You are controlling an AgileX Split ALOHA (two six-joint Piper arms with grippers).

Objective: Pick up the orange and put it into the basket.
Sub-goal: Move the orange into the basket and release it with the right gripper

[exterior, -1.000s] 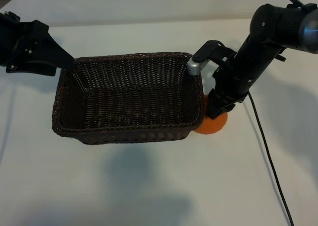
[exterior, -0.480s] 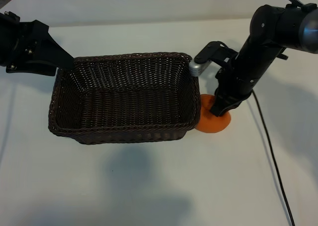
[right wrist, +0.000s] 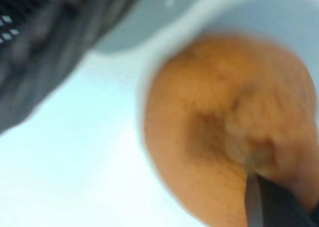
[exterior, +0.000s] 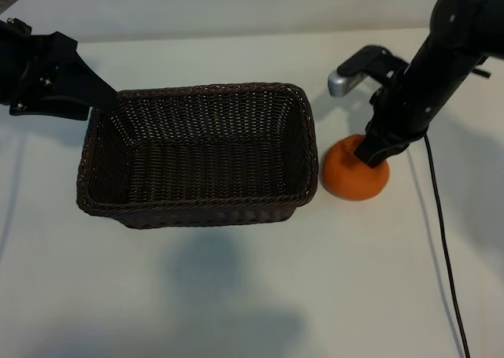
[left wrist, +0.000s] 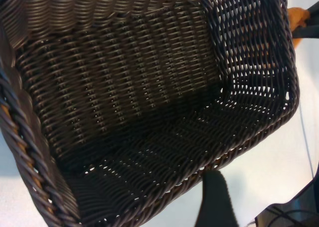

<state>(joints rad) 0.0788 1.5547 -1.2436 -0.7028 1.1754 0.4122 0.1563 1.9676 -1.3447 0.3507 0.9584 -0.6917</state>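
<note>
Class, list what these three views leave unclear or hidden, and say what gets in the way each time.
- Exterior view: the right gripper covers the top of the orange, so its fingertips are hidden.
- Right wrist view: motion blur smears the orange and the basket.
- Left wrist view: the basket wall hides most of the orange.
- Exterior view: the left gripper tips cover a corner of the basket rim.

The exterior camera is looking steeply down from outside the rig, taking in the whole basket (exterior: pixel 197 153), the orange (exterior: pixel 356 173) and both arms. The left wrist camera is sitting close at the basket's (left wrist: pixel 134 112) rim, looking down into its weave, catching the orange (left wrist: pixel 299 16) at its frame's edge. The right wrist camera is hanging very near the orange (right wrist: pixel 224 127), also catching the basket's (right wrist: pixel 45 47) wall.
</note>
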